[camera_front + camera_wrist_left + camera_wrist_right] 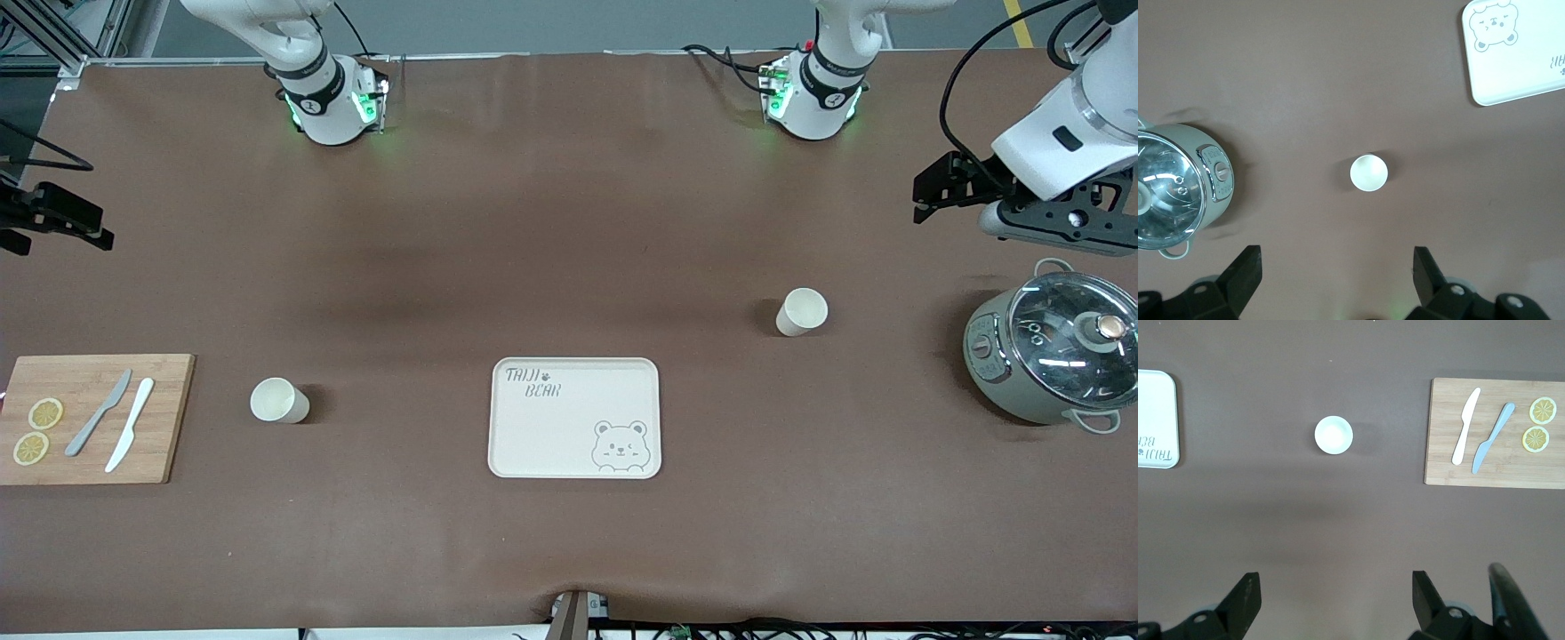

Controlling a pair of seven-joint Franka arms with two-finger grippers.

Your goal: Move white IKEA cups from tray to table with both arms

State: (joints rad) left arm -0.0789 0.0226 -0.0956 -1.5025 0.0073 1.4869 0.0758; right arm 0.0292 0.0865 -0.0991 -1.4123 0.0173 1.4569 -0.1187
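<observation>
The brown paper-covered table [569, 222] fills the frame. At its centre lies a cream bear-printed tray [551, 427], bare. One white tapered cup [801, 312] stands right of centre, another cup [278, 400] left of centre. The left claw [1337, 273] and right claw [1336, 593] hang wide open.

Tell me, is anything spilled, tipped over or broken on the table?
Nothing stands out. Both small cream-white handleless cups stand upright on the brown table, and the cream bear-printed tray lies flat between them.

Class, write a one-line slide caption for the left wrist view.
Open left claw above a white cup standing on the table between lidded pot and bear tray.
</observation>
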